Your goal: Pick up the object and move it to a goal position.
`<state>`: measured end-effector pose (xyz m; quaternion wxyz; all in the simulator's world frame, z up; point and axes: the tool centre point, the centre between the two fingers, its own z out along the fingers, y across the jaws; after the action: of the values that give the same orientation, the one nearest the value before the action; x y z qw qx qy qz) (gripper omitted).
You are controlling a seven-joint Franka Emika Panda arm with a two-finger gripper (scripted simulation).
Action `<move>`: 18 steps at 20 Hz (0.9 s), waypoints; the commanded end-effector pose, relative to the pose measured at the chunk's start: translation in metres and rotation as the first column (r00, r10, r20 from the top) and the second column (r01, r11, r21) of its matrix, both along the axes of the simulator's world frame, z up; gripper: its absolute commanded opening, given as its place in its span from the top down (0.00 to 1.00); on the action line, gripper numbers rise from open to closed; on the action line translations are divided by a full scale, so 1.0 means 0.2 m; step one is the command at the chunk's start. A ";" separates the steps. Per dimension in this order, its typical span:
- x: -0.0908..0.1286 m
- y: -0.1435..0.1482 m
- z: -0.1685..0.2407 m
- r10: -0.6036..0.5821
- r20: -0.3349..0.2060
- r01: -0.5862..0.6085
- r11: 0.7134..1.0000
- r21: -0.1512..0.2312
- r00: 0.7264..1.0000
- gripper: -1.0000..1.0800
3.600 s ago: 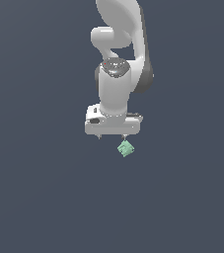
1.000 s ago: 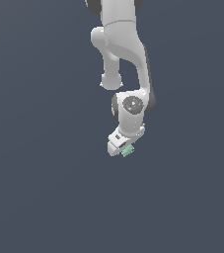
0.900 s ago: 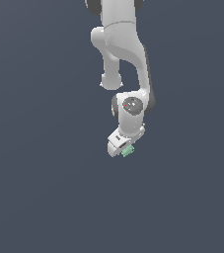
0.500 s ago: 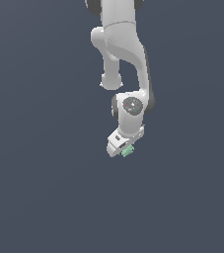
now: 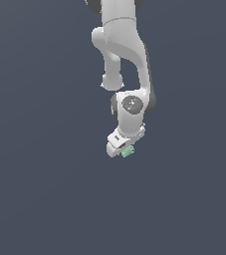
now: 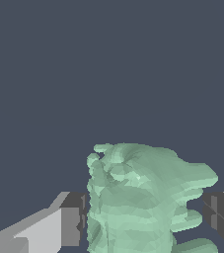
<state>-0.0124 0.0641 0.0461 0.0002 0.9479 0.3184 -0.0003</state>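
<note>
the gripper points down over the dark worktop; its fingers flank the mint-green object, both touching it.

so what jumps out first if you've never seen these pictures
The white arm hangs down the middle of a bare dark grey scene in the exterior view, its gripper low at its end with a small mint-green object there. In the wrist view that object looms large and lumpy between the two dark fingertips, both touching its sides.
</note>
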 end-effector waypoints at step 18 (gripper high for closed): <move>0.18 -0.44 0.80 0.001 0.001 -0.001 1.000 0.002 1.000 1.00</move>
<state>0.0200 -0.0167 0.1925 -0.0002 0.9479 0.3186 0.0009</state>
